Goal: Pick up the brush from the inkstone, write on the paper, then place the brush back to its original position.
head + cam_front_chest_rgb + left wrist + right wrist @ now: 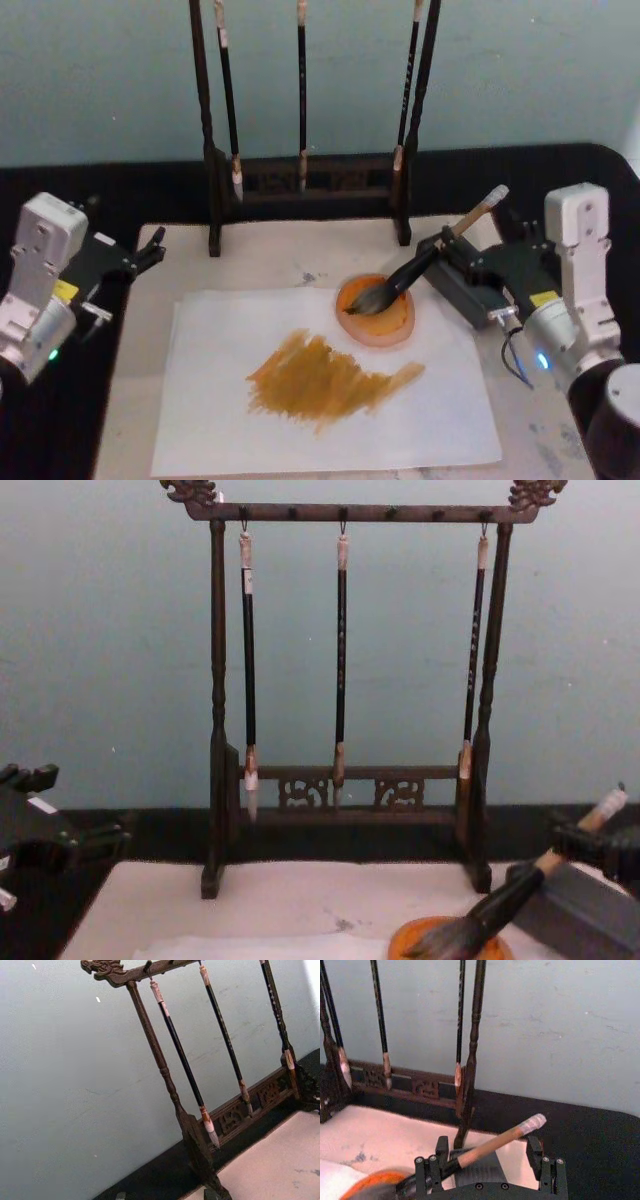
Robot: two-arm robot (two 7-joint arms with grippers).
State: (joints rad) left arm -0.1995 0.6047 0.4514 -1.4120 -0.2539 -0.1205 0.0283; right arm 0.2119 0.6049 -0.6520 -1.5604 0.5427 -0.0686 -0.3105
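Observation:
The brush (420, 268) lies slanted, its dark tuft in an orange dish (350, 318) and its tan handle (490, 1147) propped over the dark grey inkstone block (455, 288). My right gripper (470, 232) is open, one finger on each side of the handle, fingers (547, 1162) well apart from it. The paper (220, 400) lies flat in front and carries a broad ochre smear (320, 380). At the table's left edge my left gripper (150, 250) stays parked and open, off the paper.
A dark wooden brush rack (300, 190) stands behind the paper with three slim black-handled brushes (340, 660) hanging from it. The orange dish overlaps the paper's far edge, right of centre. A black border (100, 195) surrounds the pale mat.

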